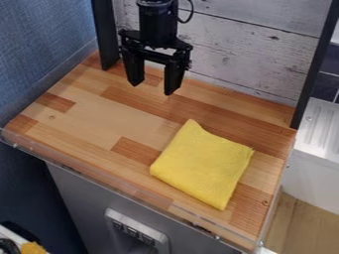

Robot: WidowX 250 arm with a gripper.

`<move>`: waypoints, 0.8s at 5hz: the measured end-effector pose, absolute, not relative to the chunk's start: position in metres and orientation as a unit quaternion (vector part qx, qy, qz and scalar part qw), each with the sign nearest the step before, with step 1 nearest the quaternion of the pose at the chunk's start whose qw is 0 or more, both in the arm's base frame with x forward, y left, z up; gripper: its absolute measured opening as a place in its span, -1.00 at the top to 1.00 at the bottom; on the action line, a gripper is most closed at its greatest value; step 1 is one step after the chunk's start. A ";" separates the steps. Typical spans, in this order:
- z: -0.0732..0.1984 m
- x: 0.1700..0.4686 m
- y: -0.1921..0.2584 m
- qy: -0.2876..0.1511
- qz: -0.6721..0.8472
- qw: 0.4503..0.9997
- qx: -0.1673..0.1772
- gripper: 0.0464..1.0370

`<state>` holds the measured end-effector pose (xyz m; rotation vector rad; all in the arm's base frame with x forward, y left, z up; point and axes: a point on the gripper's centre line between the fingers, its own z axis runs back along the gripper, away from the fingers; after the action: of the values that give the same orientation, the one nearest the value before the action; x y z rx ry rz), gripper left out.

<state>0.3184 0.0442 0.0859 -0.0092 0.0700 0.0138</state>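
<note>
Where the tabletop [132, 121] nears its right front corner, yellow cloth [202, 166] lies folded in a rough square; folds look made, no grip on it. Farther back, leftward, black pincer [153, 89] hangs empty, fingers wide, well apart from cloth. Pale plank wall [245, 52] behind.

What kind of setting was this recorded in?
Probably a toy kitchen or lab mock-up: a wood-block counter holding a folded yellow cloth, a whitewashed plank backing, and a black robot gripper above.
</note>
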 end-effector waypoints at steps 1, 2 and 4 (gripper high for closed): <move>0.080 0.314 0.032 0.045 0.053 0.998 -0.003 -0.92; 0.076 0.315 0.008 0.038 0.127 0.991 0.002 -0.92; 0.076 0.323 -0.026 -0.002 0.279 0.960 0.004 -0.91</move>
<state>0.3229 -0.0265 0.0765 0.0072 -0.0045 0.5650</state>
